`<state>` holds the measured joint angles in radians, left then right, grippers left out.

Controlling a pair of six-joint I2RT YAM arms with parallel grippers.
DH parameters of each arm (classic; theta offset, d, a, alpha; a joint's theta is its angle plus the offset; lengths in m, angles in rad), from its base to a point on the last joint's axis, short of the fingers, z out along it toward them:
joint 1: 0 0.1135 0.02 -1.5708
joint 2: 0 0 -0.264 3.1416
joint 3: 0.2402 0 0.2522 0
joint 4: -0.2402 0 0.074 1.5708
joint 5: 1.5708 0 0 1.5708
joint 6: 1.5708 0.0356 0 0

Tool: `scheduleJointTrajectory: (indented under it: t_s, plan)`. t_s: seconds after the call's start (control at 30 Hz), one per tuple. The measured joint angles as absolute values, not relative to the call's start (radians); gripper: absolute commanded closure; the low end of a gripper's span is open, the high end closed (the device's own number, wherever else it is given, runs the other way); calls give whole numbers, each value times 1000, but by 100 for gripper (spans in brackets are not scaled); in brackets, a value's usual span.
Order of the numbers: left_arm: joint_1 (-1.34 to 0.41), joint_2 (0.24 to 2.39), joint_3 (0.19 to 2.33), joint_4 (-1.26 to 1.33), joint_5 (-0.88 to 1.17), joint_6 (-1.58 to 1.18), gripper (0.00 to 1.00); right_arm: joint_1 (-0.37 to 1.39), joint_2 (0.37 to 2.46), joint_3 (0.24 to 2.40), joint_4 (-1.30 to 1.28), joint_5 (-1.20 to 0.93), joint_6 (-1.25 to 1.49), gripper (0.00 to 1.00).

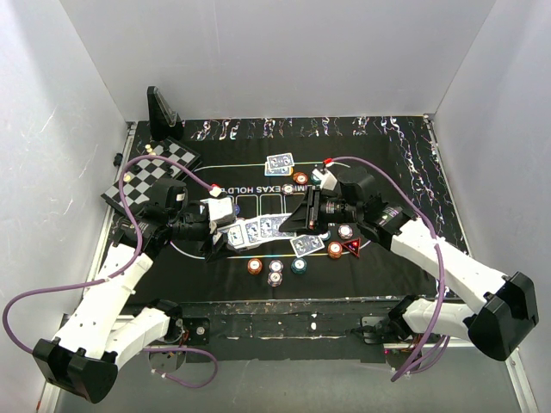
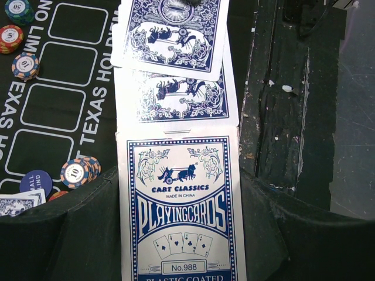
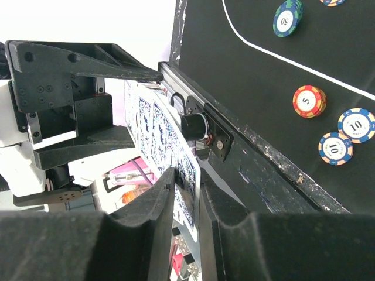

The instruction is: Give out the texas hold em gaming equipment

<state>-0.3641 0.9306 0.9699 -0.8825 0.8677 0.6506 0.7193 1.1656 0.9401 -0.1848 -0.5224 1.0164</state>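
- Left arm (image 1: 103,301): white shell links with black joint housings.
- Right arm (image 1: 469,275): the same white links, with a bulky black block at the elbow.
- Purple cable (image 1: 442,284): one loops along each arm.
- Left fingers (image 2: 55,234): matte black, broad, with rounded edges.
- Right fingers (image 3: 82,246): matte black, of the same build.

At least ten chips (image 1: 255,266), roughly seven cards (image 1: 307,245).

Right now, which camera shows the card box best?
Left wrist: the card box faces the lens, print readable, gripped in the left pincer. In the top view it's too small to tell from the cards; right wrist shows mostly card backs.
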Motion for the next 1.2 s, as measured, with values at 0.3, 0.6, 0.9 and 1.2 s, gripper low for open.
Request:
scheduleJointTrajectory:
  t_s: [0.3,0.6,0.9,1.2]
  plan:
    - [-364,929,970,-882,868,643,87,691,1143,940,-196,-531,1005,81]
    - [-364,928,970,-875,868,627,90,679,1118,940,-210,-546,991,78]
    - [-364,928,970,-860,868,617,93,643,1071,940,-210,-562,991,80]
    - [-364,920,970,-861,867,616,94,534,1018,933,-208,-609,1001,99]
